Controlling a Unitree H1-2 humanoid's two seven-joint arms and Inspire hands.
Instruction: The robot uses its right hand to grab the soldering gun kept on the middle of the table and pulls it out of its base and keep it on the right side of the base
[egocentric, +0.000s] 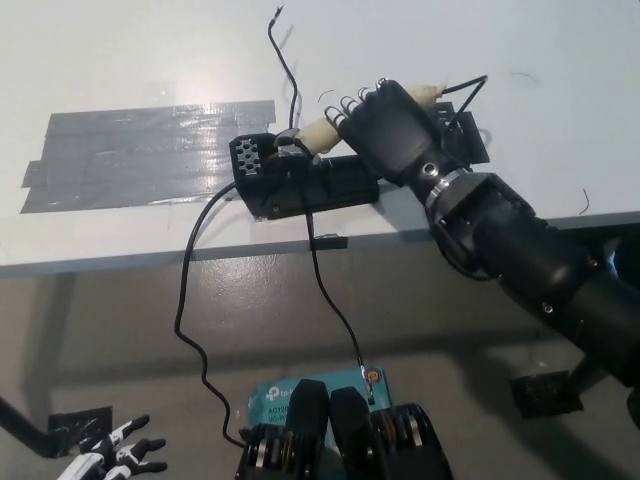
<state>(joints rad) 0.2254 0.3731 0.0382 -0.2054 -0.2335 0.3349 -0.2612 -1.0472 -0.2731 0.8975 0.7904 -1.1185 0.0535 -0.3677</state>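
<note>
The black base (300, 182) sits on the white table (140, 60) near its front edge. The cream-handled soldering gun (322, 133) lies slanted above the base, its tip end at the base's metal holder (287, 146). My black right hand (390, 125) is shut on the gun's handle; the handle's rear end (432, 91) and its cable stick out beyond the hand. My white left hand (105, 459) hangs at the lower left, fingers apart, holding nothing.
Grey tape strips (140, 155) cover the table left of the base. A black cable (200, 300) droops from the base over the table edge to a teal box (290, 395) on the floor. Another thin wire (285, 60) runs toward the back.
</note>
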